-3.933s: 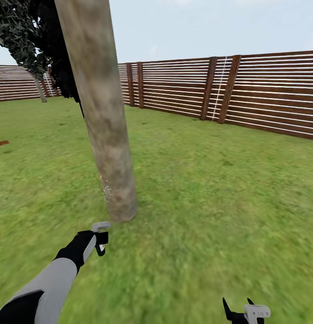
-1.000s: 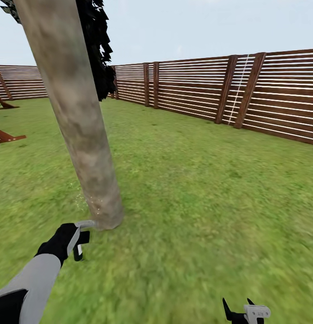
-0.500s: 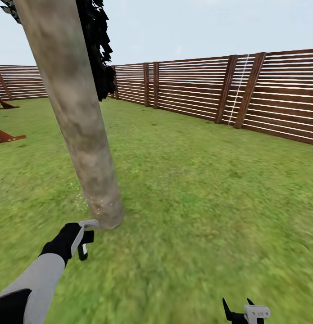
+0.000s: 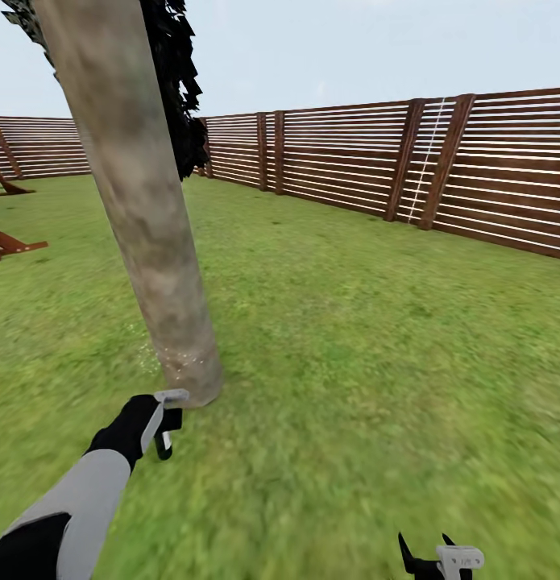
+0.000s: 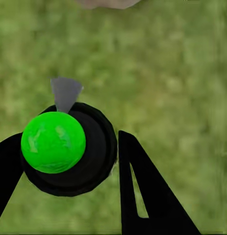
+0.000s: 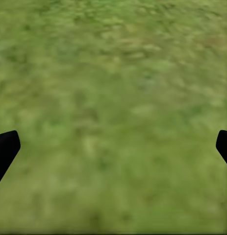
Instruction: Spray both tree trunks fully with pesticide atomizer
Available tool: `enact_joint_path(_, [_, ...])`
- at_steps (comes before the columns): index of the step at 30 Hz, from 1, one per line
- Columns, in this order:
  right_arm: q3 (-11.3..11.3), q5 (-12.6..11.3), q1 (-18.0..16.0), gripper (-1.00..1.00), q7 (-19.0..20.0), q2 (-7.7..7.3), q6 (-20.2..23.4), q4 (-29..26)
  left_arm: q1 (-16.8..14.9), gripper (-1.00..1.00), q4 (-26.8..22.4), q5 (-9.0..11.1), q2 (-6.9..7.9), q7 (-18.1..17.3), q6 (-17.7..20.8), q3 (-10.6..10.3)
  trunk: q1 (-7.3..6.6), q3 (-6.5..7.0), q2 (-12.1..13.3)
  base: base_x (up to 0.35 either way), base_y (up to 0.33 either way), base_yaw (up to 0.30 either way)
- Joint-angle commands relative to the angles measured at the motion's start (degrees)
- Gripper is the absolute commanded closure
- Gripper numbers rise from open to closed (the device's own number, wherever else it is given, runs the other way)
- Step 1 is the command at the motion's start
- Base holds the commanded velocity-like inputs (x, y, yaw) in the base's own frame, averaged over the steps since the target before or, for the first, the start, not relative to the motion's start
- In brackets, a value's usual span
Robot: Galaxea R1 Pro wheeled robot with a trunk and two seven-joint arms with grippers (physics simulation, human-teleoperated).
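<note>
Your left gripper (image 4: 162, 424) hangs low over the grass (image 4: 376, 338), just short of the base of the tree trunk (image 4: 147, 217). Its jaws are clamped on the pesticide atomizer (image 5: 69, 149), a black bottle seen end-on in the wrist view, where its cap reads bright green; the grey nozzle seems to point toward the trunk. Pale specks dot the trunk's foot. Dark leaves (image 4: 179, 89) hang behind it, before the slatted fence (image 4: 441, 165). Your right gripper (image 4: 429, 556) sits low at the right, jaws spread wide over bare grass.
</note>
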Motion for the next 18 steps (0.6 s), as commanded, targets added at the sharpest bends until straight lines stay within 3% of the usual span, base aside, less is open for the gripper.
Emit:
enact_joint_path(1, [0.0,0.0,0.0,-1.0,0.0,0.0,0.0,0.05,-0.19,1.0,-0.46,-0.37,-1.02,0.07,0.04,-0.01,0.0,0.0,0.0,-0.013,0.003,0.0])
enact_joint_path(4, [0.0,0.0,0.0,-1.0,0.0,0.0,0.0,0.07,-0.44,1.0,-4.11,-0.34,-2.16,0.03,2.52,0.0,0.0,0.0,0.0,-0.003,0.001,0.0])
enact_joint_path(6, [0.0,0.0,0.0,-1.0,0.0,0.0,0.0,0.08,0.02,1.0,-7.91,-0.33,-1.87,0.01,4.31,-0.13,0.0,0.0,0.0,0.0,0.0,0.0])
enact_joint_path(11, [0.0,0.0,0.0,-1.0,0.0,0.0,0.0,0.08,0.28,1.0,-8.96,-0.18,2.49,-1.94,4.81,-0.12,0.0,0.0,0.0,0.0,0.0,0.0])
enact_joint_path(14, [0.0,0.0,0.0,-1.0,0.0,0.0,0.0,0.08,0.28,1.0,-9.07,-0.39,1.94,-3.66,4.74,-0.57,0.0,0.0,0.0,-0.126,0.0,0.0])
enact_joint_path(16, [0.0,0.02,0.0,-1.0,0.0,0.0,0.0,0.08,-0.16,1.0,-9.08,-0.24,1.68,-3.81,4.76,-3.07,0.0,0.0,0.0,-0.3,0.0,0.0])
enact_joint_path(18, [0.0,0.01,0.0,-1.0,0.0,0.0,0.06,0.07,-0.43,1.0,-9.07,-0.23,1.14,-3.84,4.8,-4.01,0.0,0.0,0.0,-0.09,0.0,0.0])
